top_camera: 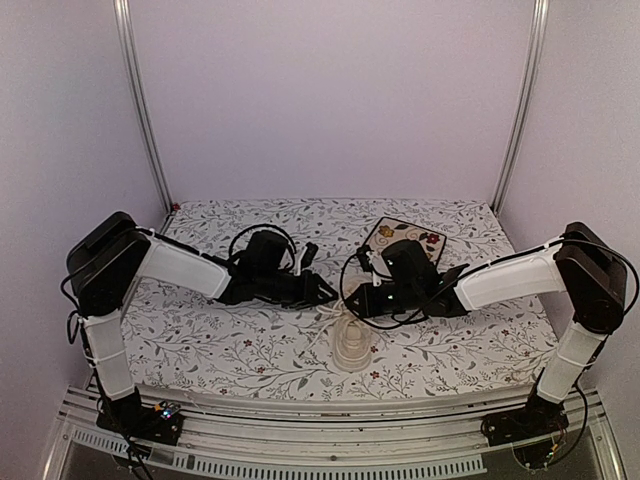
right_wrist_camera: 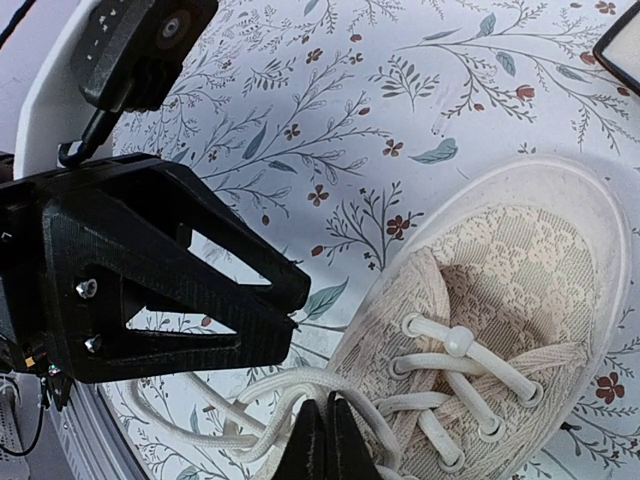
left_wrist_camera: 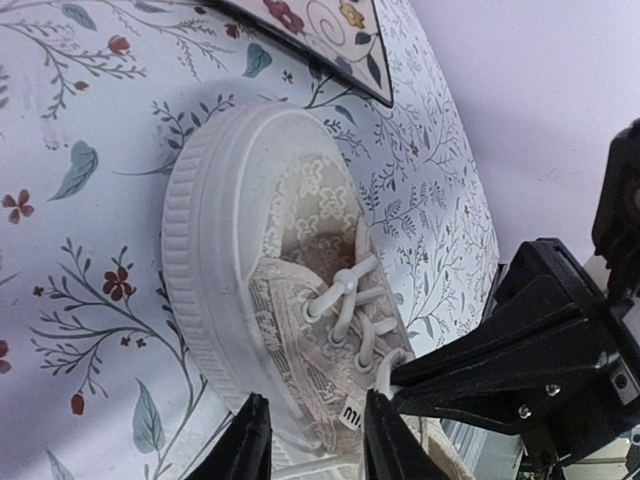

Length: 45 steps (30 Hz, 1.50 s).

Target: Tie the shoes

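The shoe [top_camera: 350, 345] is a cream-white lace-patterned sneaker standing near the table's front, also shown in the left wrist view [left_wrist_camera: 270, 260] and the right wrist view [right_wrist_camera: 520, 290]. Its loose white laces [right_wrist_camera: 250, 400] trail off the tongue in loops toward the left. My left gripper [left_wrist_camera: 312, 445] hovers over the shoe's side with its jaws partly apart, and a lace runs across the gap. My right gripper [right_wrist_camera: 322, 428] is shut, and the lace loops arch over and around its tips. It seems to pinch a lace between its pads. Both grippers [top_camera: 328, 292] [top_camera: 350, 298] meet tip to tip above the shoe.
A square floral tile [top_camera: 405, 237] with a dark edge lies at the back right, behind the right arm. The table wears a leaf-and-flower patterned cloth [top_camera: 220, 340]. Pale walls and two metal posts [top_camera: 140, 100] close in the back.
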### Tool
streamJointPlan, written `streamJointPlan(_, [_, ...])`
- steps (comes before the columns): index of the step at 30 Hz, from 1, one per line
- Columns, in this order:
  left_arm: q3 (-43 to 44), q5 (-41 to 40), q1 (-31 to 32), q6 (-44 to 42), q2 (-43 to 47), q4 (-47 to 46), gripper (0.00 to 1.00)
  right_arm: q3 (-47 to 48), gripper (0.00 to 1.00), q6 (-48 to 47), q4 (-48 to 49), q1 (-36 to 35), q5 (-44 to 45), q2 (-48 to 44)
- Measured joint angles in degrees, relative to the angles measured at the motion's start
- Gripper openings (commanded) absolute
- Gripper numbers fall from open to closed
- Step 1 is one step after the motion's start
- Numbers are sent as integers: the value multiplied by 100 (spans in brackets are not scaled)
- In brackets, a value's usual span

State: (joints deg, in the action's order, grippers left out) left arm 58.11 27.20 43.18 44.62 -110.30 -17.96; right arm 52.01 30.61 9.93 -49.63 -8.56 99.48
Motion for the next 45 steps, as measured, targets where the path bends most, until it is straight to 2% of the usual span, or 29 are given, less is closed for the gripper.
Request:
streamJointPlan(13, [35,87,0,-92,-94,348,33,0,2,0,0,0,0,0])
streamJointPlan(37, [28,824,4,50,-424,-444,30,0,2,0,0,0,0,0])
streamJointPlan(45, [11,979,4,188,-472,-704,22,0,2,0,-2,2,33,0])
